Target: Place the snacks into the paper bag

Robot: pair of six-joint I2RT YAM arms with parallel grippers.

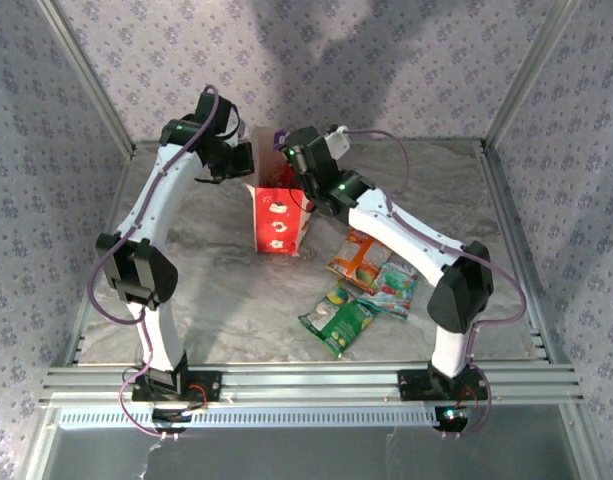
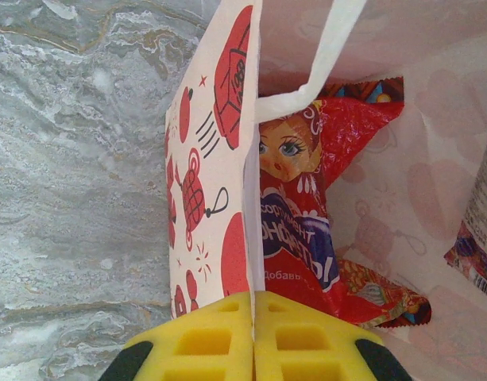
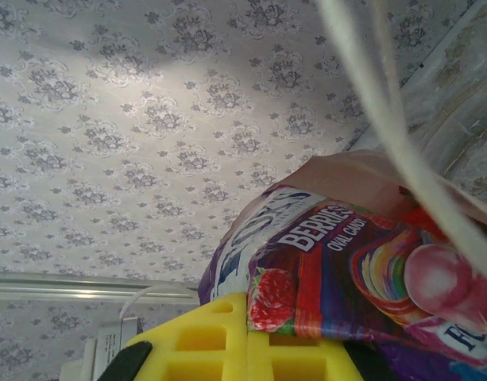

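Holding, my left jaws: clamped tight on the top edge of the bag (image 2: 207,159) wall, with the paper pinched between them.
My right jaws: closed on the purple packet (image 3: 346,262) at the bag mouth, with a string handle (image 3: 386,103) crossing in front.
Bag: upright on the worktop (image 1: 216,290).
Inside bag: red packet (image 2: 299,222), standing on end.
Loose on worktop: orange (image 1: 354,262), teal (image 1: 396,288) and green (image 1: 338,322), close together to the right of the bag.

the paper bag (image 2: 215,182) looks matt, red packet (image 2: 303,230) inside is shiny crinkly film, purple packet (image 3: 338,262) same gloss (tabletop (image 2: 68,175) is smooth marble-look, frame (image 1: 316,385) brushed metal)
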